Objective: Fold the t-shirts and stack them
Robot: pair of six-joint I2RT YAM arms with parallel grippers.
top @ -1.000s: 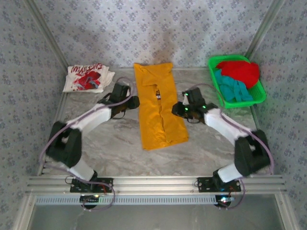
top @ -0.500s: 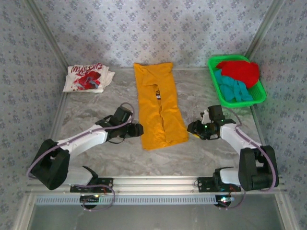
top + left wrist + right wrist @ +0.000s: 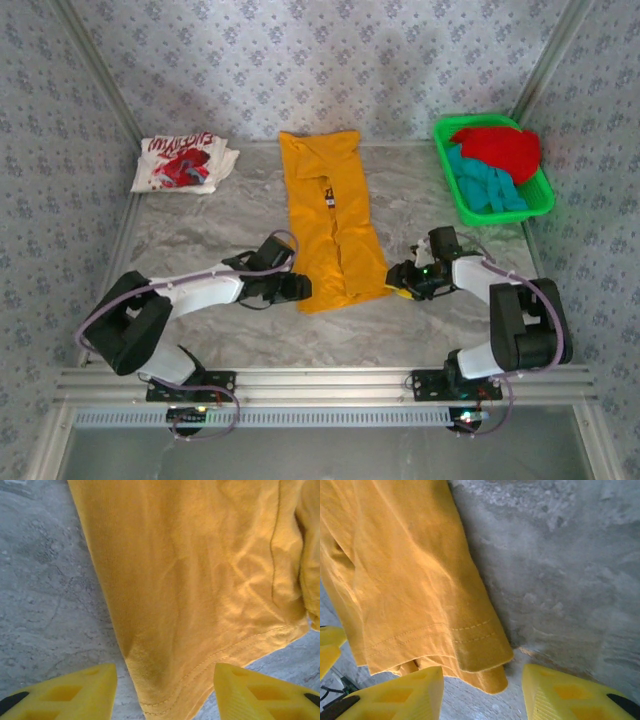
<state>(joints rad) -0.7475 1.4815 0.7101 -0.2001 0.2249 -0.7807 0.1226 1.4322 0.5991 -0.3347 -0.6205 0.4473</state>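
Observation:
The yellow-orange t-shirt (image 3: 331, 222) lies folded into a long strip down the middle of the table, its hem nearest me. My left gripper (image 3: 300, 288) is open at the hem's left corner (image 3: 150, 700), a finger on either side of it and nothing gripped. At the hem's right corner (image 3: 485, 662) my right gripper (image 3: 397, 279) is open too, low over the table. A white t-shirt with a red graphic (image 3: 183, 163) lies folded at the back left. The red t-shirt (image 3: 500, 148) and the teal t-shirt (image 3: 482, 183) sit bunched in the basket.
A green plastic basket (image 3: 540, 196) stands at the back right, against the right wall. Patterned walls close in the marble table (image 3: 200, 240) on three sides. Bare marble lies to either side of the yellow-orange strip.
Both arms have swung from the shirt's middle down toward me and closed in on the two hem corners. The shirts have not moved.

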